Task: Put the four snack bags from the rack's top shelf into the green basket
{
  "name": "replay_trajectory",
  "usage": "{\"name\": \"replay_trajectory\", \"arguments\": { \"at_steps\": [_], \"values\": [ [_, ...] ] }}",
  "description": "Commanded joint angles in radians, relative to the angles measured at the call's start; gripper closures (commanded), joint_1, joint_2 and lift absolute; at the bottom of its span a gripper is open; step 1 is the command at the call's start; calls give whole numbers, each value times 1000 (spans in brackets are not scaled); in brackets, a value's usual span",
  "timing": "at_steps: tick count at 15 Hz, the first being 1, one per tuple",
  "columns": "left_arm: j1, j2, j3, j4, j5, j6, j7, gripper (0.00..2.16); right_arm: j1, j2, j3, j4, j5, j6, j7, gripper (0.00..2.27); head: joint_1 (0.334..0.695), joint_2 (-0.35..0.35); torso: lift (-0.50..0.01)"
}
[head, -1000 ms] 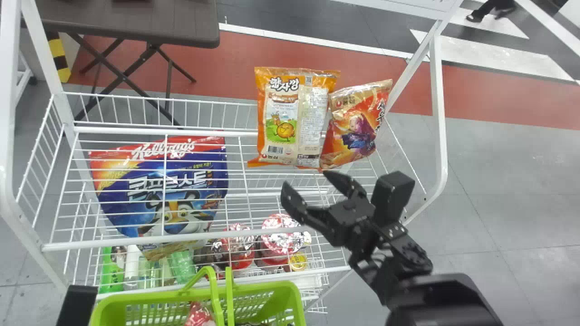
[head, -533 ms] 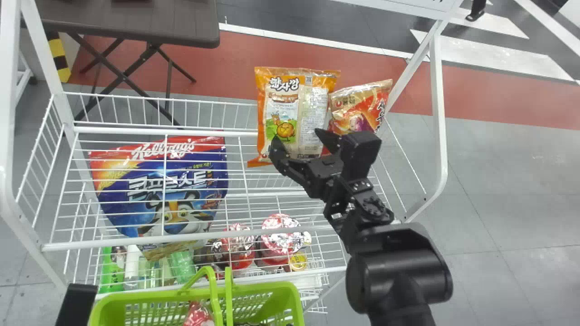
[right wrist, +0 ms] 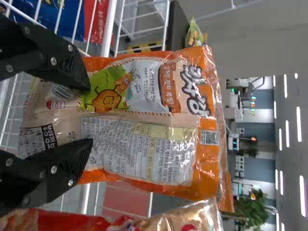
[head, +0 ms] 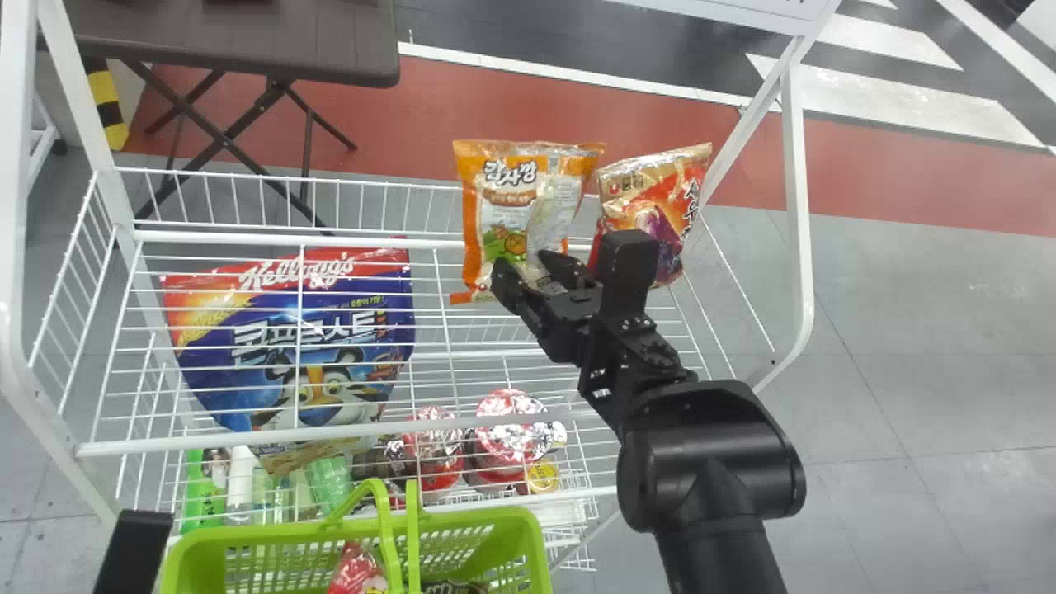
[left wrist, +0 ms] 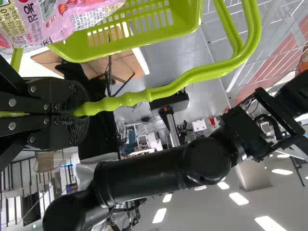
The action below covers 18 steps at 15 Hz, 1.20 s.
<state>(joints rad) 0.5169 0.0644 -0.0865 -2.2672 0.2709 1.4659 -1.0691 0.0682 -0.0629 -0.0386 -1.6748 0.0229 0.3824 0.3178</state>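
Right gripper (head: 521,266) part closed, pinching orange bag (head: 507,194) low on front, on top shelf (head: 289,241). Red bag (head: 648,198) tight on right, near shelf's side edge; wide room left. Left gripper (head: 134,549) closed on basket handle (left wrist: 192,77); green basket (head: 495,524) by front edge, packet (head: 356,569) inside.

Glossy black arms (head: 701,445), rounded barrel-like joints (left wrist: 207,161); right gripper (head: 521,262) dark, angular, flat fingers (right wrist: 62,57) tapering, dotted with silvery screws (right wrist: 53,61); black cable (left wrist: 263,115) loops near wrist
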Motion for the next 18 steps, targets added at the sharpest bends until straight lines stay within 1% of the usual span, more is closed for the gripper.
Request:
{"name": "replay_trajectory", "arguments": {
  "at_steps": [1,5,6,9,12,14,15,17,18],
  "values": [
    [0,0,2,2,1,0,1,2145,1,0,6,-6,5,-15,30,2111,695,-350,0],
    [3,-2,1,-2,1,3,1,2145,18,0,17,-45,6,-33,116,2111,695,-328,0],
    [3,-2,2,-2,1,0,3,2145,36,0,22,-75,5,-33,122,2111,695,-321,0],
    [3,0,8,-3,2,0,3,2145,157,0,34,-256,-11,-27,136,2111,695,-300,0],
    [2,0,31,0,5,-6,3,2145,340,-6,-40,-517,-106,96,168,2111,695,-296,0],
    [-3,0,48,0,16,-6,3,2145,453,-6,-106,-660,-155,246,225,2111,695,-317,0],
    [-5,-3,53,-2,16,-6,4,2145,509,-6,-150,-714,-199,338,264,2111,695,-328,0],
    [-1,-12,67,0,16,-6,4,2145,558,-9,-239,-760,-316,565,330,2111,695,-350,0],
    [-1,-14,68,0,16,-9,4,2145,578,-12,-268,-767,-353,648,343,2111,695,-350,0]
  ]
}}
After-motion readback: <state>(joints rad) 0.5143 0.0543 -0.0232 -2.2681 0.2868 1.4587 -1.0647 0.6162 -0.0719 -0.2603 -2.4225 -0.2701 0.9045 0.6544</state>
